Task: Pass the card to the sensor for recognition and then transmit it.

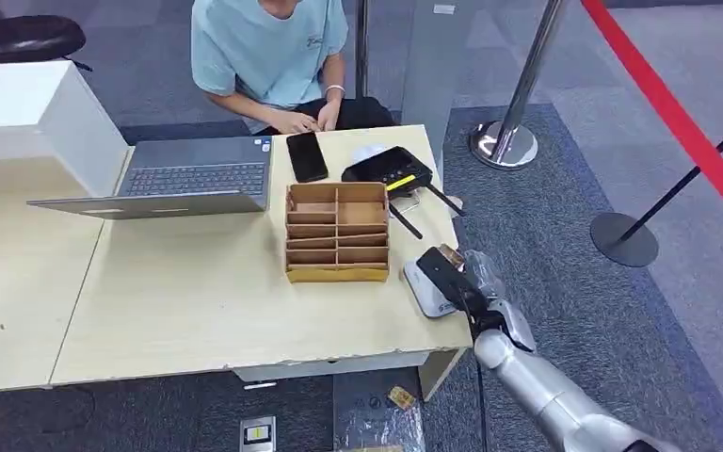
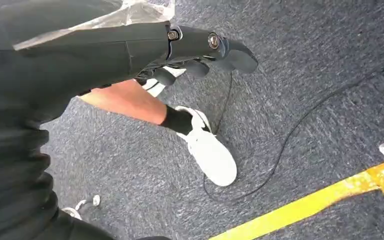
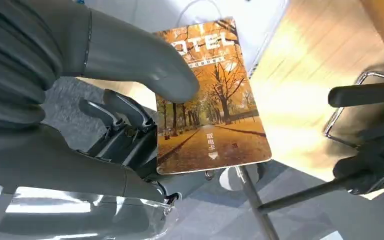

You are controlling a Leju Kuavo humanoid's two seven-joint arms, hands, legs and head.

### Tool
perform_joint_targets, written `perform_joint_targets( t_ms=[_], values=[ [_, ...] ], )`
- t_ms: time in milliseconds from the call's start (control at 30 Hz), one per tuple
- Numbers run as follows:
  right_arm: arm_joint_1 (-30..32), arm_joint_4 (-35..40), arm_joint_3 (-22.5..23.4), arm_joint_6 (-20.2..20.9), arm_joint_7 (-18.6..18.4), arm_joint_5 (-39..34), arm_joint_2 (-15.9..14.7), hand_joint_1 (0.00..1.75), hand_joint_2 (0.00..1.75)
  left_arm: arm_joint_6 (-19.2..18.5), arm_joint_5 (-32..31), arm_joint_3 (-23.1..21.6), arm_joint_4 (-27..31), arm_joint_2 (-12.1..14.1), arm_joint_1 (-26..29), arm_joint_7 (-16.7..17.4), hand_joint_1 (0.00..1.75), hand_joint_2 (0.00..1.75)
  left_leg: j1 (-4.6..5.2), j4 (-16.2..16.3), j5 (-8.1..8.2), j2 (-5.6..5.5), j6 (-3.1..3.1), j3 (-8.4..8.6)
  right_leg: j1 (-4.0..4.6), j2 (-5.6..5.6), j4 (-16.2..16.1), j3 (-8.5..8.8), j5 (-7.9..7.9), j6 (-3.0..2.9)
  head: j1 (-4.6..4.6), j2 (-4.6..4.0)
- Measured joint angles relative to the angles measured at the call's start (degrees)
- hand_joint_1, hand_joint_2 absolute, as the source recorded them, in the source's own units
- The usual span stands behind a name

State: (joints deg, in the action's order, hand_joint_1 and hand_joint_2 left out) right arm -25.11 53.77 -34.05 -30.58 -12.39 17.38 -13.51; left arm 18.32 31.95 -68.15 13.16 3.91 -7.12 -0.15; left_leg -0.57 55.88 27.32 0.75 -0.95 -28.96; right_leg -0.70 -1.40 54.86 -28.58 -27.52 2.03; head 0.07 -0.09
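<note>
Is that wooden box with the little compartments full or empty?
Empty, as far as visible: the brown wooden divided organizer box on the pale wooden table shows only bare compartment floors.

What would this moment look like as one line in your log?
right hand: holds card over sensor | left hand: hangs, holds nothing

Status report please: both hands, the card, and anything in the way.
Right hand grips card over sensor. Left hand empty, hanging. Nothing blocking.
</note>
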Motion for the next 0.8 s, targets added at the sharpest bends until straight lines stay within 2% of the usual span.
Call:
perform_joint_targets(
  t_ms=[133, 367, 800],
  values=[
    [-0.19, -0.46, 0.00, 0.63, -1.40, 0.28, 0.02, 1.75, 1.75, 0.31, -0.26, 0.00, 0.00, 0.00, -0.01, -0.50, 0.00, 1.75, 0.00, 0.00, 0.01, 0.04, 0.01, 0.12, 0.00, 0.00, -0.02, 0.12, -0.01, 0.00, 0.00, 0.00],
    [-0.59, -1.57, 0.00, 0.74, -0.28, 0.04, 0.04, 1.75, 1.75, 0.26, -0.59, 0.00, 0.00, 0.00, -0.01, -0.57, 0.00, 1.75, 0.00, 0.00, 0.02, 0.04, 0.02, 0.27, 0.00, 0.00, -0.02, 0.29, 0.00, 0.00, 0.00, 0.00],
    [-4.45, -1.95, -0.13, 1.55, -1.33, 3.95, -0.24, 1.75, 1.75, 0.26, -1.68, 0.00, 0.00, -0.02, -0.01, -0.92, 0.00, 1.75, 0.01, 0.01, 0.02, 0.02, 0.02, 0.26, -0.01, 0.00, -0.01, 0.31, 0.01, 0.00, 0.02, 0.00]
  ],
)
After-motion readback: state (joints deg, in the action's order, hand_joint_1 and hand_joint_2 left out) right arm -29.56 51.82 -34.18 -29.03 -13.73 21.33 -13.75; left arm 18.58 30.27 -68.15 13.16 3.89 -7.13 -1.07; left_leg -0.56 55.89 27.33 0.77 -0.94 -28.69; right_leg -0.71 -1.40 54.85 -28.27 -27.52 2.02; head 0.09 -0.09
